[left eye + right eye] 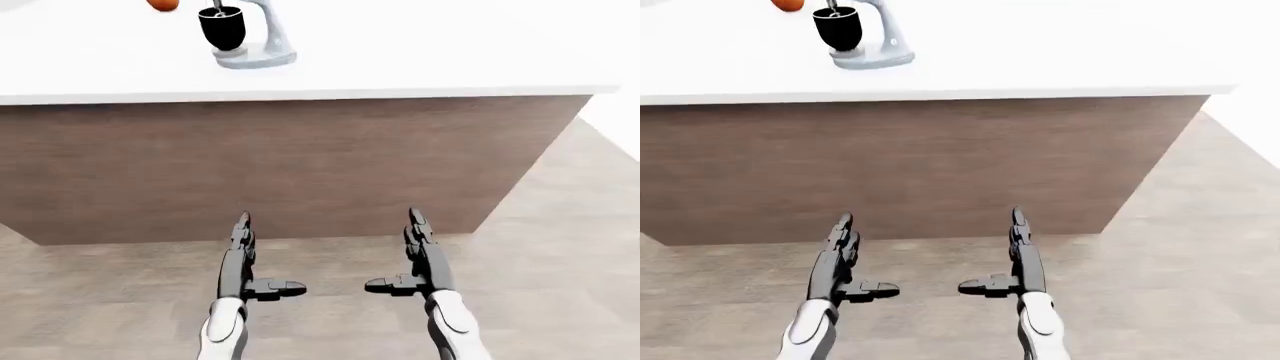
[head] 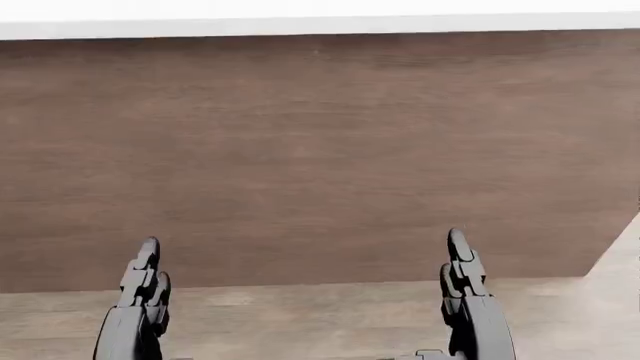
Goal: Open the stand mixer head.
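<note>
Bright, even simulator light; white countertop (image 1: 420, 52) nearly blown out; shadows faint; sharp focus, no blur

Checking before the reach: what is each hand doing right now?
Left hand: open, fingers straight, holding nothing.
Right hand: open, fingers straight, holding nothing.

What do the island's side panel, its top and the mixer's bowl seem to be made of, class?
Side panel: looks like wood veneer, matte, by its brown horizontal grain.
Countertop: plain white, smooth, no veining; perhaps laminate or solid surface, unclear.
Stand mixer bowl: black, slightly glossy; could be coated metal or plastic, the render leaves it open.
</note>
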{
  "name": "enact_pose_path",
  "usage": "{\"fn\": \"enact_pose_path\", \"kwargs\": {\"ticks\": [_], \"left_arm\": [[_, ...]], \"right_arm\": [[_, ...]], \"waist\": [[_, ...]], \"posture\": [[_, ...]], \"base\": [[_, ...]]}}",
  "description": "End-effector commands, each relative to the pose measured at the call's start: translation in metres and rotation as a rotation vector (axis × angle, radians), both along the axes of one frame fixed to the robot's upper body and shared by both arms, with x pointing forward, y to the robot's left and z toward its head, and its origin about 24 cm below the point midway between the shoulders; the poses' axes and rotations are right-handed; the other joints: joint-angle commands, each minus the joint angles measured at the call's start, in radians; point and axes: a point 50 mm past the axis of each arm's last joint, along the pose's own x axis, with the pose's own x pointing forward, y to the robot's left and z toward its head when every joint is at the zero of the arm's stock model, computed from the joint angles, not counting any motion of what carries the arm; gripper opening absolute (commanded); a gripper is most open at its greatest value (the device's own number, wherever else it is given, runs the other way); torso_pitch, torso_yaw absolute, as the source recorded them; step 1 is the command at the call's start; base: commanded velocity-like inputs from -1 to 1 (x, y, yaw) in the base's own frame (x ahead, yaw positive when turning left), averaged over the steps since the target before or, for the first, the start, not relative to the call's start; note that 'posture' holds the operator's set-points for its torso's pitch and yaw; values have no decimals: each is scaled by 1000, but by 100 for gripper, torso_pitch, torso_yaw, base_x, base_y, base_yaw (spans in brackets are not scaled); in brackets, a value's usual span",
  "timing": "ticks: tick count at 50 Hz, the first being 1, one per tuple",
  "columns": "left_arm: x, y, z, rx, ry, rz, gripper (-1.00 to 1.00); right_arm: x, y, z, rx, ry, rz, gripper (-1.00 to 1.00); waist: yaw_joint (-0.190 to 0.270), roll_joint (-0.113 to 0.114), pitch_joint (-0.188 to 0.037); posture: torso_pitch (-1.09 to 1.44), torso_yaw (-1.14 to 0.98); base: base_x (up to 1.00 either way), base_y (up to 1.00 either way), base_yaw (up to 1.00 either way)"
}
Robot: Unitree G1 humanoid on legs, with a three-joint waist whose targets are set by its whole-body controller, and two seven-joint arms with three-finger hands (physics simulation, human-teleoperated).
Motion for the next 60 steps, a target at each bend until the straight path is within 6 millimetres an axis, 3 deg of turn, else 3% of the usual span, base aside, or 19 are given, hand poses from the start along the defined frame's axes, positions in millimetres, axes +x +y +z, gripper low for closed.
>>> {"fn": "enact_pose_path", "kwargs": {"ticks": [1,3,4,5,7,8,14,17,23,30,31,37,46,53,60], "left_arm": [[9,0,31,10,-170,-7,100],[9,0,32,9,-171,-9,100],[9,0,32,8,-171,-10,100],[9,0,32,10,-171,-11,100],[10,0,32,9,-171,-10,100],[10,0,31,10,-171,-10,100],[11,2,32,7,-188,1,100],[15,1,47,-21,-306,12,100],[12,-1,74,-120,-520,10,100],[5,-1,99,-163,-704,2,100],[5,1,104,-192,-722,14,100],[1,3,158,-270,-866,9,100],[-18,0,224,-370,-1037,-26,100],[-31,-2,260,-417,-1120,-59,100],[-31,-2,262,-419,-1127,-53,100]], "right_arm": [[10,2,35,4,-165,13,100],[10,2,36,20,-168,17,100],[10,3,37,25,-173,18,100],[10,4,38,30,-177,17,100],[9,5,39,34,-181,28,100],[9,5,39,33,-178,33,100],[10,6,41,54,-210,35,100],[9,10,57,34,-403,93,100],[3,13,83,38,-630,129,100],[-5,12,114,160,-768,135,100],[-7,14,126,183,-788,147,100],[-15,24,180,182,-892,208,100],[-33,27,238,237,-1019,234,100],[-40,27,261,253,-1070,236,100],[-40,25,263,250,-1077,227,100]], "waist": [[-2,-8,-1],[9,-2,-62],[9,-1,-52],[7,-6,-17],[8,-7,-70],[8,-7,-75],[8,-4,-80],[7,-3,-83],[4,-1,-94],[5,-3,-96],[4,-2,-95],[4,-2,-90],[5,-1,-81],[6,1,-68],[8,2,-62]], "posture": [[0,0],[0,0],[0,0],[0,0],[0,0],[0,0],[0,0],[0,0],[0,0],[0,0],[0,0],[0,0],[0,0],[0,0],[0,0]], "base": [[0,0,0],[0,0,0],[0,0,0],[0,0,0],[0,0,0],[0,0,0],[0,0,0],[0,0,0],[0,0,0],[0,0,0],[0,0,0],[0,0,0],[0,0,0],[0,0,0],[0,0,0]]}}
